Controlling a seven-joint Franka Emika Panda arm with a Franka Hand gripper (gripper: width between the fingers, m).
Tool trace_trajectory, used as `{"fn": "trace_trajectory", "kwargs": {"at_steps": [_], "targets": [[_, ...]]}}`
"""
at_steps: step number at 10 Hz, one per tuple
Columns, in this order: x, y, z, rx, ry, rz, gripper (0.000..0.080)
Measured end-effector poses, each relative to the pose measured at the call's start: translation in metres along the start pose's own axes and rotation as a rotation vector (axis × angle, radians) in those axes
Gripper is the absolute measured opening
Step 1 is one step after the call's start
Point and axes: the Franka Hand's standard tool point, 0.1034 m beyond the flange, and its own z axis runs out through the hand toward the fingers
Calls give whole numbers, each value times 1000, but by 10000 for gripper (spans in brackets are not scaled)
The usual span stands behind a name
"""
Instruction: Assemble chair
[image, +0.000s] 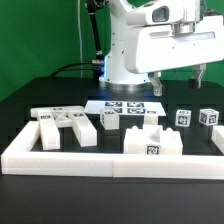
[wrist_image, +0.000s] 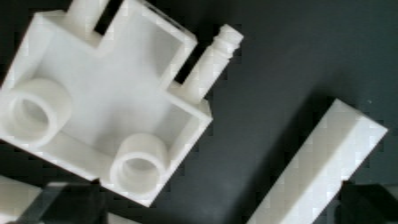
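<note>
The chair's loose white parts lie on the black table. A flat part with posts (image: 65, 125) is at the exterior view's left. Small tagged blocks (image: 110, 120) (image: 137, 118) (image: 183, 118) (image: 208, 117) stand in a row, and a chunky tagged block (image: 150, 140) sits in front of them. My gripper (image: 182, 80) hangs open well above the right-hand blocks and holds nothing. In the wrist view, a broad white part (wrist_image: 98, 90) with two round sockets and pegs lies below my gripper (wrist_image: 214, 208). Only the dark fingertips (wrist_image: 39, 205) show at the frame's edge.
A long low white border wall (image: 100, 160) runs along the front of the work area. The marker board (image: 125, 105) lies flat behind the parts, by the robot's base. A long white bar (wrist_image: 329, 160) crosses the wrist view beside the broad part.
</note>
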Motion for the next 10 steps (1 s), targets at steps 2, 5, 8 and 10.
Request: {"fn": "trace_trajectory", "kwargs": {"at_steps": [2, 5, 8, 10], "targets": [[-1, 1, 2, 3, -3, 162, 650], [2, 9, 23, -6, -31, 458, 650], [11, 19, 46, -4, -21, 675, 650], [12, 16, 46, 4, -20, 752, 650]]}}
